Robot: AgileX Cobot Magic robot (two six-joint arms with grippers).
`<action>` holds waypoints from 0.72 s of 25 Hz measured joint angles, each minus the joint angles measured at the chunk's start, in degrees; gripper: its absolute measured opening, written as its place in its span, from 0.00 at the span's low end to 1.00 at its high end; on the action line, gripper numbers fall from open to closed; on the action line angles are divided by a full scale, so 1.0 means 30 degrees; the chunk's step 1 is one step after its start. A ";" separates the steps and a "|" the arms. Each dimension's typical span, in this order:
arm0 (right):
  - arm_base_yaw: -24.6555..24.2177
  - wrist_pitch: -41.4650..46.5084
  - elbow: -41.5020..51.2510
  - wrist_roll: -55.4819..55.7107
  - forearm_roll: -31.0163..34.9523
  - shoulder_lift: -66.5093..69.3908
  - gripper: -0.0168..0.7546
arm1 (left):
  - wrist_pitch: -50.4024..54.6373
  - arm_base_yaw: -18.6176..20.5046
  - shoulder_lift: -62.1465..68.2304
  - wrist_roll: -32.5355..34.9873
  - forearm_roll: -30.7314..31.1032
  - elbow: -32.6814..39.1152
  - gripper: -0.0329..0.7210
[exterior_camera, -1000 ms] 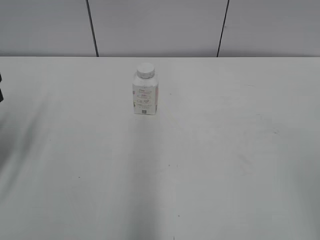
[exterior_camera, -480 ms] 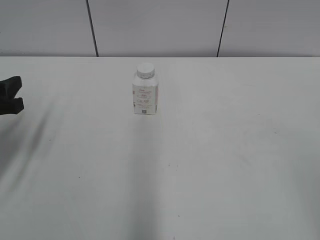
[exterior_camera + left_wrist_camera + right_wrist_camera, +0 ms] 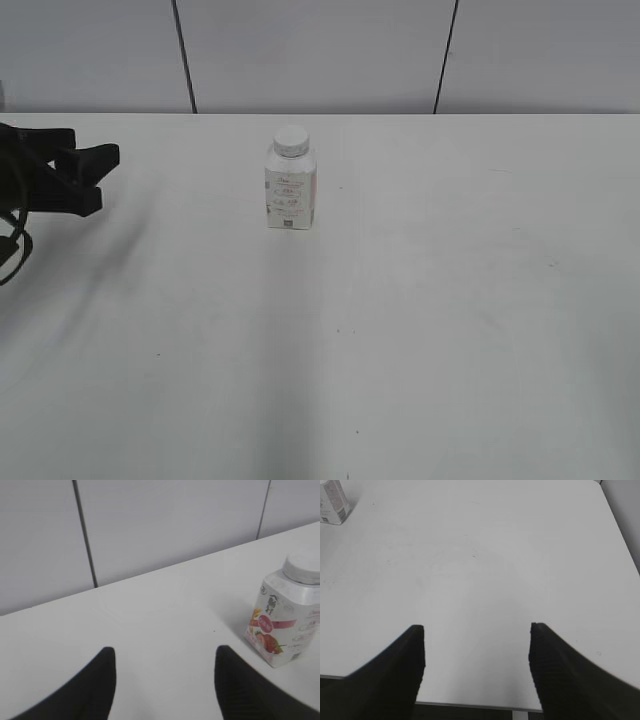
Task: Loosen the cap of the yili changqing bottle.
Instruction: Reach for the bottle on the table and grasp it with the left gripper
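The yili changqing bottle (image 3: 291, 196), small, squarish and white, stands upright on the white table (image 3: 420, 320) at the back middle. Its white cap (image 3: 292, 140) sits on the neck. The left wrist view shows the bottle (image 3: 287, 627) at the right edge with a strawberry label, and its cap (image 3: 304, 568). My left gripper (image 3: 100, 177) is open and empty, well left of the bottle; its fingers (image 3: 162, 655) show apart. My right gripper (image 3: 476, 630) is open and empty over the table's near edge, out of the exterior view. The bottle's base (image 3: 334, 502) shows far off at top left there.
A grey panelled wall (image 3: 320, 55) with dark seams runs behind the table. The table's front edge (image 3: 470, 706) and right edge (image 3: 620, 535) show in the right wrist view.
My left gripper has come in from the left edge and moved right toward the bottle, fingers open. The bottle has not moved.
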 joint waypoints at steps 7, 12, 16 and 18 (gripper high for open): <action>0.0000 0.0000 0.0000 0.0000 0.0000 0.0000 0.69 | -0.0052 0.1282 0.2698 -0.5745 0.7589 -0.3917 0.57; 0.0000 0.0000 0.0000 0.0000 0.0000 0.0000 0.69 | -0.0842 0.1286 0.4695 -0.6527 1.0693 -0.6361 0.57; 0.0000 0.0000 0.0000 0.0000 0.0000 0.0000 0.69 | -0.2775 0.1238 0.6772 -0.7574 1.1635 -0.8207 0.57; 0.0000 0.0000 0.0000 0.0000 0.0000 0.0000 0.69 | -0.3002 0.1006 0.7659 -0.7785 1.2470 -0.9296 0.57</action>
